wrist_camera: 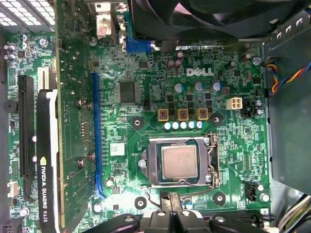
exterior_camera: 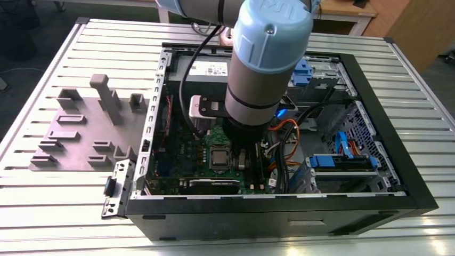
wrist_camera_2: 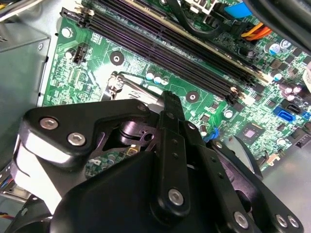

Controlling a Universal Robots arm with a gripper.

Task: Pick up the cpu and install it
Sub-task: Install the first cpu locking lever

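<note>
Camera setup: one exterior, two wrist.
Exterior looks steeply down on the open computer case (exterior_camera: 284,213); both wrist views sit close over its motherboard (wrist_camera: 155,97).

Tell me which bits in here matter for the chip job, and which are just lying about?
Part of the job:
- the cpu, sitting in its socket frame
- the gripper, right beside the socket

Just there:
- graphics card
- memory slots
- grey plastic blocks outside the case
- blue drive bays
</note>
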